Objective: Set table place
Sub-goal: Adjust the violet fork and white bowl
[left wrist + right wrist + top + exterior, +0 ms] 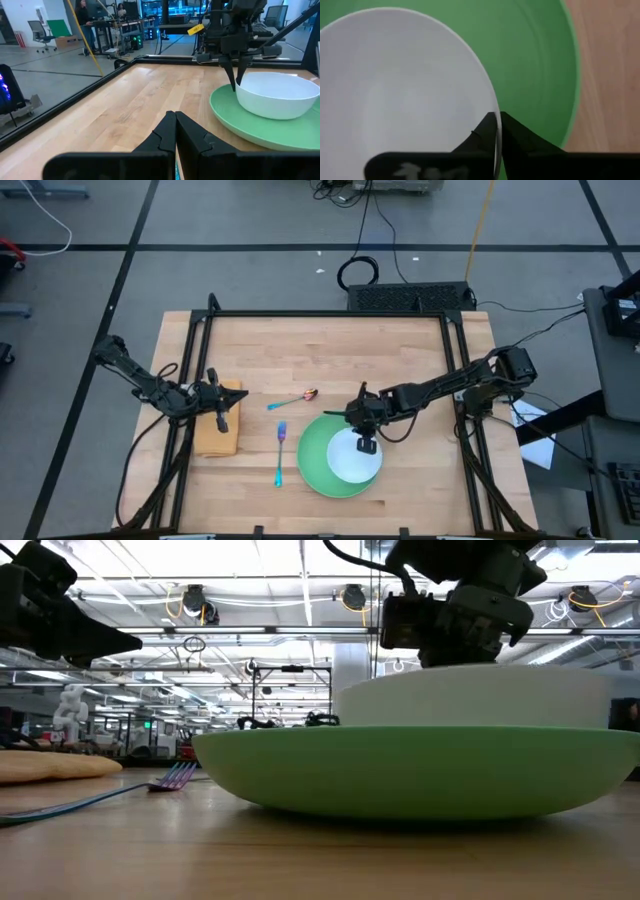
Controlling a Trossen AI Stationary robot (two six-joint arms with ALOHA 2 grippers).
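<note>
One plate (322,463), one bowl (352,461), one fork (280,452), one spoon (293,399) and one cloth (219,432) lie on the table (330,345). The bowl sits in the plate, its rim pinched by the right gripper (367,444). Left of the plate, the left gripper (221,420), fingers closed on nothing, partly hides the cloth.
</note>
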